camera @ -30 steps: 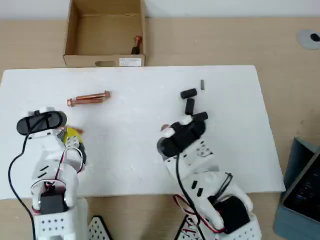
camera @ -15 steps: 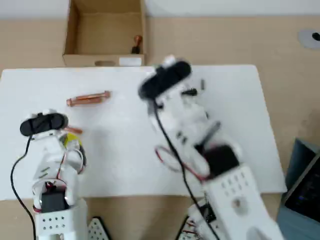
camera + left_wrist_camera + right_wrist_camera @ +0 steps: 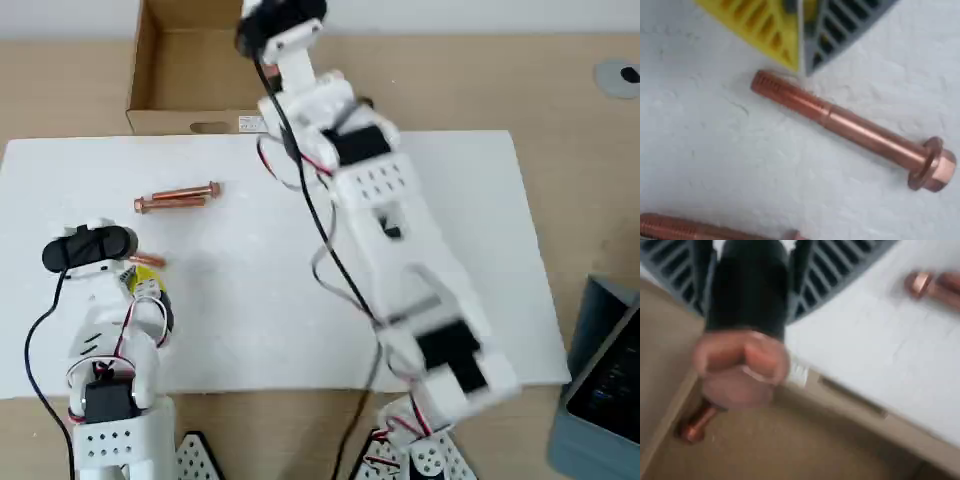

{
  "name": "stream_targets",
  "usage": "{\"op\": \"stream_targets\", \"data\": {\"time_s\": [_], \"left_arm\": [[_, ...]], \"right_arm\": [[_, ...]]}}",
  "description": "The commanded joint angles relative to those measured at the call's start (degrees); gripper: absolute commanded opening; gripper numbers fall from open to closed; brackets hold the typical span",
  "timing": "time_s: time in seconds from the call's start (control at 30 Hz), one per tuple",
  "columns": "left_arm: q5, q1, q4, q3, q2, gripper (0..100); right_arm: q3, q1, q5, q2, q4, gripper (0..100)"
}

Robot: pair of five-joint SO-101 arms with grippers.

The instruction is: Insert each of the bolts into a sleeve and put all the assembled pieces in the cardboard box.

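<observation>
The right gripper [image 3: 747, 300] is clamped on an assembled piece [image 3: 742, 355], a black sleeve with a copper bolt head showing at its free end. It hangs just inside the front wall of the cardboard box [image 3: 205, 120], near the box's right front corner. The piece's long axis runs straight out from between the fingers and down toward the box floor, so the drop point lies directly beneath the jaws rather than off to a side. Letting go looks like all that this piece needs. Another finished piece [image 3: 695, 426] lies on the box floor close by, against the side wall, so the falling one may land on or beside it. Out on the white board [image 3: 450, 250], well away from the box's front wall, the left gripper [image 3: 801, 67] has its yellow and grey tips together and holds nothing. A loose bolt [image 3: 840, 125] lies flat just past those tips, threaded end nearest them and head pointing away. Two more bolts [image 3: 178, 195] lie side by side between that gripper and the box.
</observation>
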Motion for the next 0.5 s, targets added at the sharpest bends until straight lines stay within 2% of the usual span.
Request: {"op": "stream_targets", "data": {"time_s": [0.0,0.27,0.47], "left_arm": [[-0.3,0.2,0.4,0.7,-0.2,0],[-0.3,0.2,0.4,0.7,-0.2,0],[-0.3,0.2,0.4,0.7,-0.2,0]], "right_arm": [[-19.2,1.1,2.7,11.5,-1.9,0.9],[-48.6,1.2,11.5,36.8,-1.8,0.9],[-65.0,1.0,18.3,51.7,-1.7,1.1]]}}
